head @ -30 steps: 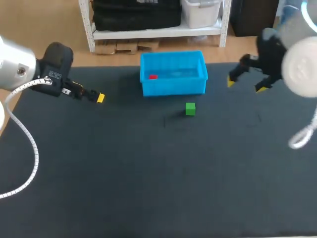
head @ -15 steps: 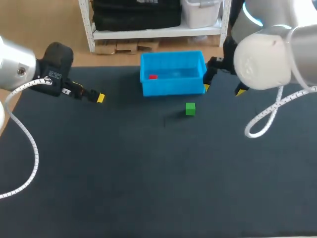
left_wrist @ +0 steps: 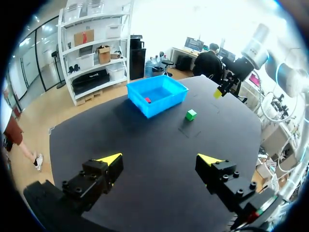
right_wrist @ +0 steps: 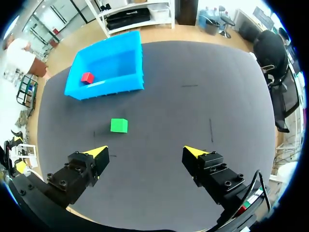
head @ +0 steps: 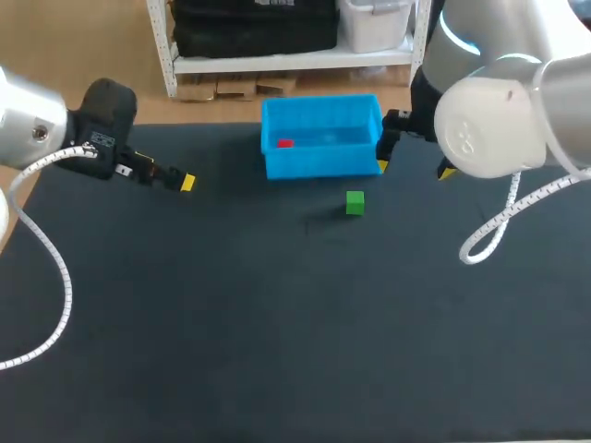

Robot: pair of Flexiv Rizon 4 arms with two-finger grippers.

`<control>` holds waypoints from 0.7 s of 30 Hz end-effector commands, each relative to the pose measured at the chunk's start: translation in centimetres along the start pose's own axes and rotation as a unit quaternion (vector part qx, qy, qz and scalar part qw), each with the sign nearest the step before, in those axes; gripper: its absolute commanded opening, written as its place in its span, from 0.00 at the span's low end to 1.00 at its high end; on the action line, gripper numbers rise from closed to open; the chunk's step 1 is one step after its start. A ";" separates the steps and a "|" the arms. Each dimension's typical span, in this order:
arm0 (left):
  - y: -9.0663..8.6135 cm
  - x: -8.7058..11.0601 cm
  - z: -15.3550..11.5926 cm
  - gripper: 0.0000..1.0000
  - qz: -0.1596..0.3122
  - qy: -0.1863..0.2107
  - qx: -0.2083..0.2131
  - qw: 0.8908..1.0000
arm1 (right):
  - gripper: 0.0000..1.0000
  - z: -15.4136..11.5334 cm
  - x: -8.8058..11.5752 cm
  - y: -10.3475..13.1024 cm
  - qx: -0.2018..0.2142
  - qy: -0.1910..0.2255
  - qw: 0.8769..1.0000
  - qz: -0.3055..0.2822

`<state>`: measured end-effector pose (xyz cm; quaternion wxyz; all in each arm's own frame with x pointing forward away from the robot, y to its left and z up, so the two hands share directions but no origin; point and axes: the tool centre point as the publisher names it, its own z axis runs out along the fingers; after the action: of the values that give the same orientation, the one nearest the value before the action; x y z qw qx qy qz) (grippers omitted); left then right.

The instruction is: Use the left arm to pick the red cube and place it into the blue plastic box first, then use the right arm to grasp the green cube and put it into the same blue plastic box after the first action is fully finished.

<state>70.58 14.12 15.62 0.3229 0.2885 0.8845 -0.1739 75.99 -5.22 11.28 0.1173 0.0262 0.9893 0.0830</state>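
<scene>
Worktop (head: 277, 351) in black fills the lower frame. Just above centre sits the green cube (head: 355, 203), loose on the surface. Behind it, at upper centre, the blue plastic box (head: 323, 164) holds the red cube (head: 284, 143) near its left wall. At upper left the left hand (left_wrist: 159, 158) hangs released and empty; by the box's right end, the right hand (right_wrist: 145, 152) is released too.

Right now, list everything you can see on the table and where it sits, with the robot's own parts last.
blue plastic box: one, blue, far middle of the table, open top
red cube: one, red, inside the box, near its left end
green cube: one, green, on the table in front of the box, apart from it
table: one, black top
left gripper: one, yellow tips, open and empty, over the table's left side
right gripper: one, yellow tips, open and empty, by the box's right end
</scene>
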 end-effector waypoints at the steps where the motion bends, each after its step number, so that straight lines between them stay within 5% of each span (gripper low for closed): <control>1: 0.0 -0.1 0.1 1.00 -0.001 0.001 0.000 1.000 | 1.00 0.0 -0.4 0.6 0.012 0.008 1.000 -0.010; 10: 0.0 -0.1 0.1 1.00 -0.001 0.001 0.000 1.000 | 1.00 1.6 -2.4 3.3 0.057 0.055 0.996 -0.035; 21: 0.0 -0.1 0.1 1.00 -0.001 0.001 0.000 1.000 | 1.00 4.5 -2.8 5.1 0.052 0.068 0.995 -0.059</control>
<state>70.59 14.11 15.63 0.3227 0.2884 0.8846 -0.1736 79.10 -0.17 8.79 0.0768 -0.0309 0.9961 0.0301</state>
